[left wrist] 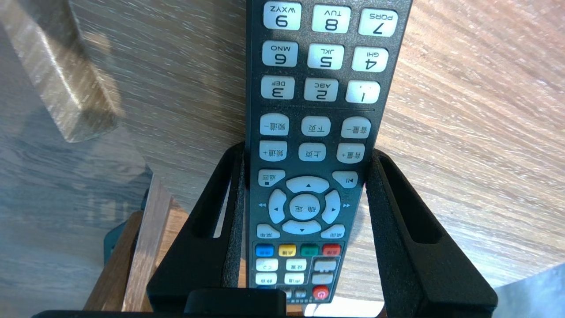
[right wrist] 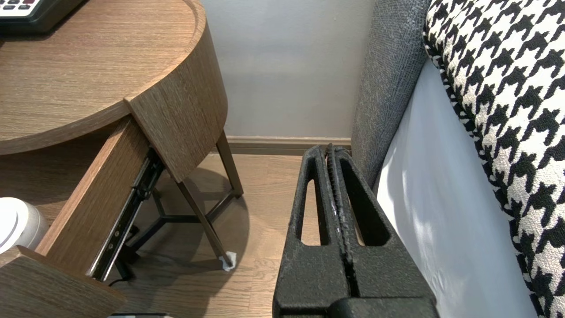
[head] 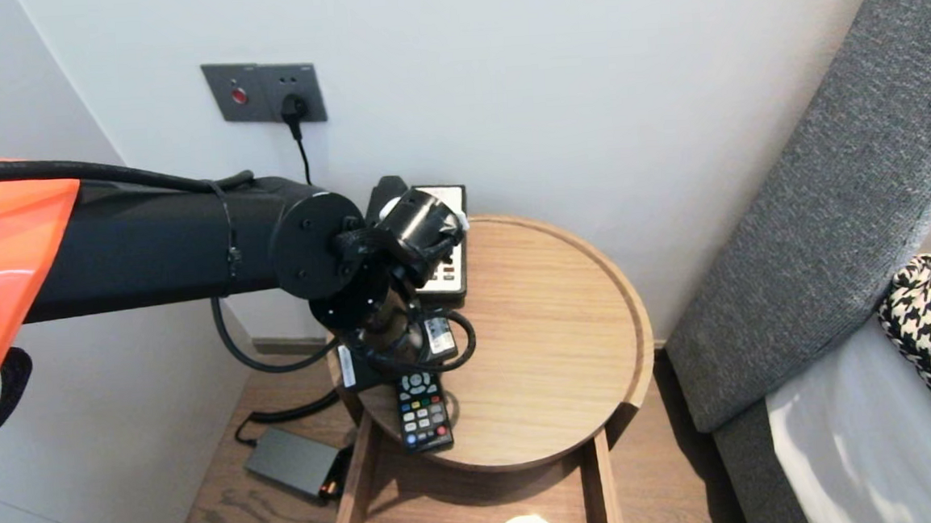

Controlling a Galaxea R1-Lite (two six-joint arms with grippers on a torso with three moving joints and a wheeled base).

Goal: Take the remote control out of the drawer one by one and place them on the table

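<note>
Black telephone point(head: 448, 275) just behind remote point(head: 424, 414)

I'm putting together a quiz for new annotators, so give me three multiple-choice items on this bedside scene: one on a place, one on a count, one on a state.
1. Where is the remote?
A. inside the drawer
B. at the edge of the round table, in the left gripper
C. on the floor

2. How many coloured buttons sit in the row under its arrow pad?
A. two
B. four
C. six

3. How does the right gripper stand?
A. shut and empty
B. wide open
C. shut on a cushion

Answers:
1 B: the fingers press both its sides over the wood.
2 B: blue, yellow, green and red.
3 A: its tips meet with nothing between them, beside the bed.
</note>
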